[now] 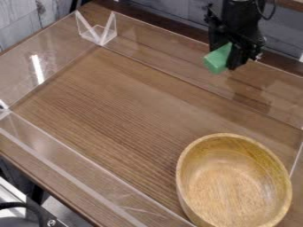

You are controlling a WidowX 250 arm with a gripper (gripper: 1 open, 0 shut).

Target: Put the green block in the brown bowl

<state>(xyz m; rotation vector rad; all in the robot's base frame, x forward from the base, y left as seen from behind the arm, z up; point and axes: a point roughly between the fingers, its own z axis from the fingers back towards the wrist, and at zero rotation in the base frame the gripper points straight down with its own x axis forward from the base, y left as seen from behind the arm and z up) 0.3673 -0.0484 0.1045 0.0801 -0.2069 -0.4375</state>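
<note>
The green block (217,59) hangs in the air at the far right of the table, tilted, with my black gripper (232,53) shut on it from above. The block's lower left corner sticks out past the fingers. The brown bowl (233,183) sits at the near right corner, light wood with a thick rim, and nothing lies inside it. The gripper with the block is well behind the bowl, toward the back of the table.
A wood-grain tabletop (119,106) is ringed by low clear plastic walls (48,146). A small clear plastic stand (96,29) sits at the back left edge.
</note>
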